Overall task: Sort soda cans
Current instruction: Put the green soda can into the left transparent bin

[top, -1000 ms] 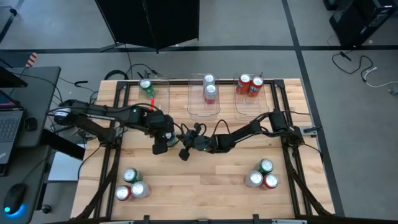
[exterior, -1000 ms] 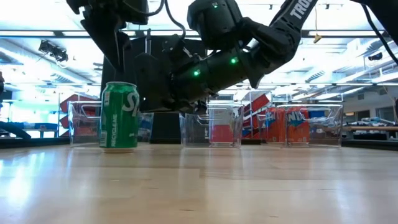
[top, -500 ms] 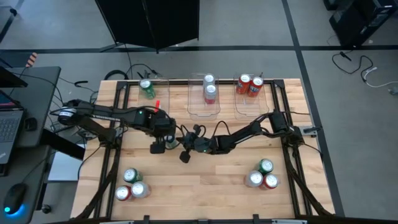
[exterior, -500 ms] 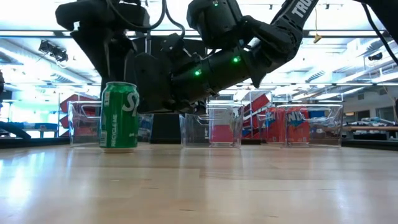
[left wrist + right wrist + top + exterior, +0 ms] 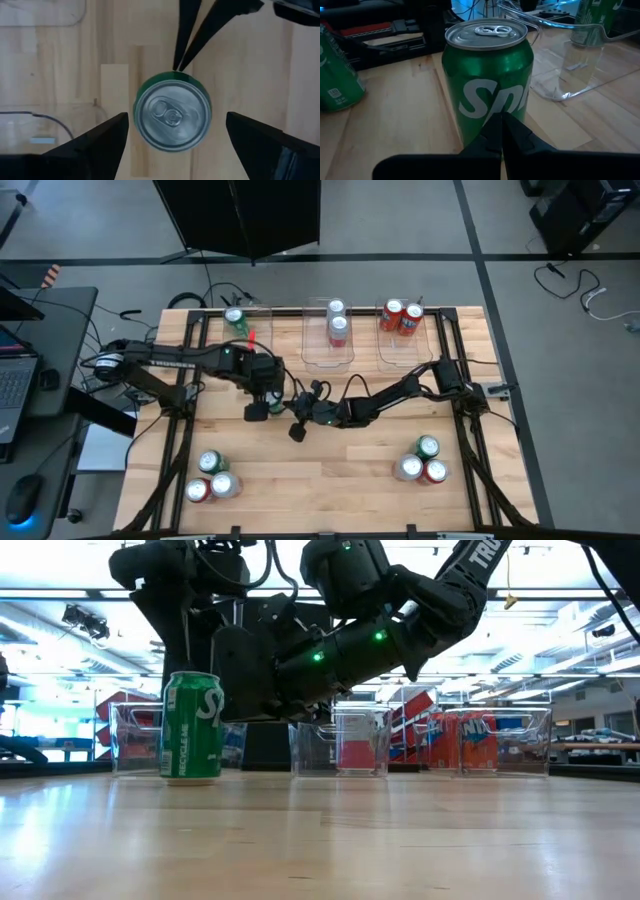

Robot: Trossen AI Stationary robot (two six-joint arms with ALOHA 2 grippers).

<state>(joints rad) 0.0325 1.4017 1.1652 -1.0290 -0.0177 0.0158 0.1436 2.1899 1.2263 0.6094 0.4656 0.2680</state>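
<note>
The green can is standing upright mid-table, below the left gripper's spread, released fingers. The right gripper, clenched empty, is touching its side. Probably light, rigid, slippery: grasp mid-wall.

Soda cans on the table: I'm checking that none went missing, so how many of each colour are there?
Green cans: 4
Silver-white cans: 4
Red cans: 4
Total: 12
</note>
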